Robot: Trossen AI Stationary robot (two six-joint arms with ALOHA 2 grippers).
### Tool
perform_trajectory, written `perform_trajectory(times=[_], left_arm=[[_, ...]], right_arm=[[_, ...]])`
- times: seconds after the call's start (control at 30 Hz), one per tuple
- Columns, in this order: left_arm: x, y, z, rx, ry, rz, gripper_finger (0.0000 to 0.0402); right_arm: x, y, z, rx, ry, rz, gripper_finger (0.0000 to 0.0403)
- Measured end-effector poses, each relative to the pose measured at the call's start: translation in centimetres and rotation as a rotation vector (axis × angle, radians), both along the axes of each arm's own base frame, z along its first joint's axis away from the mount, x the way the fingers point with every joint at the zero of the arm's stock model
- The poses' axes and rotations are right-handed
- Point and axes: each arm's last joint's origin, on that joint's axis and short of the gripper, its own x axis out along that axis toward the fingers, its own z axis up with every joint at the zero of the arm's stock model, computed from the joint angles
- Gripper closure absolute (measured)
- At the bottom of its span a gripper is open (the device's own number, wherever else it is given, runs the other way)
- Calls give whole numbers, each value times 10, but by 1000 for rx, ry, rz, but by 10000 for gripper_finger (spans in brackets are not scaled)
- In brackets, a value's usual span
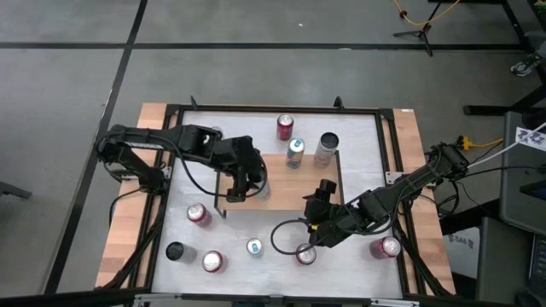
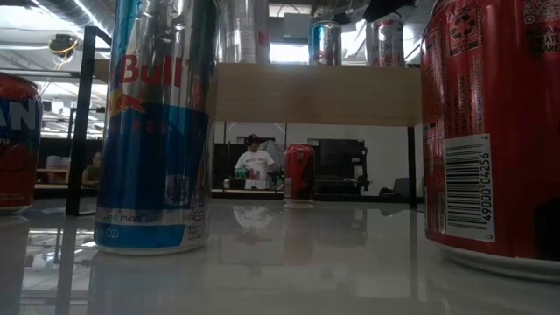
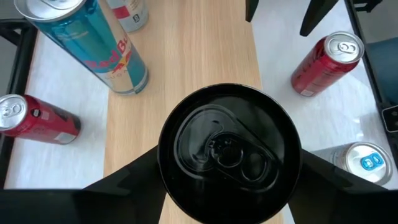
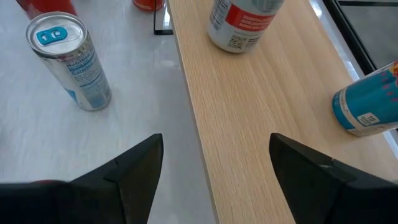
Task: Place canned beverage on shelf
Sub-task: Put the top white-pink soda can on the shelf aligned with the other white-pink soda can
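The shelf (image 1: pixel 286 183), a low stand with a light wooden board, is in the middle of the table. My left gripper (image 1: pixel 238 186) is over the shelf's left end, part open around a black can (image 3: pixel 229 154) that is upright above the board (image 3: pixel 186 62). A blue can (image 3: pixel 93 43) and a white-and-red can (image 4: pixel 242 22) stand on the board's far side. My right gripper (image 4: pixel 214 180) hangs open over the shelf's near right edge (image 4: pixel 193 143), with nothing between its fingers. My left gripper has the black can between its two open fingers, on opposite sides of its wall just below the top rim (image 3: pixel 165 163). The fingers come from above, slanting down from the table's left. The can is upright over the shelf's board; its base is hidden.
Several more cans stand on the white tabletop: a red one (image 1: pixel 285 126) beyond the shelf, and red ones (image 1: pixel 198 213) (image 1: pixel 388 247), a black one (image 1: pixel 175 251) and a slim silver one (image 1: pixel 254 247) near the front. A black frame (image 1: pixel 392 170) rims the table.
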Motion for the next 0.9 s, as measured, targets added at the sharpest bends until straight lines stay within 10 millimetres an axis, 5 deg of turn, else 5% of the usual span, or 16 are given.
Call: perform_trajectory(times=[0.63,0.9], left_arm=[[2,0,0,0,-21,2,134],[3,0,-1,1,-14,1,92]], right_arm=[[0,0,0,0,1,0,118],[0,0,0,0,1,0,118]])
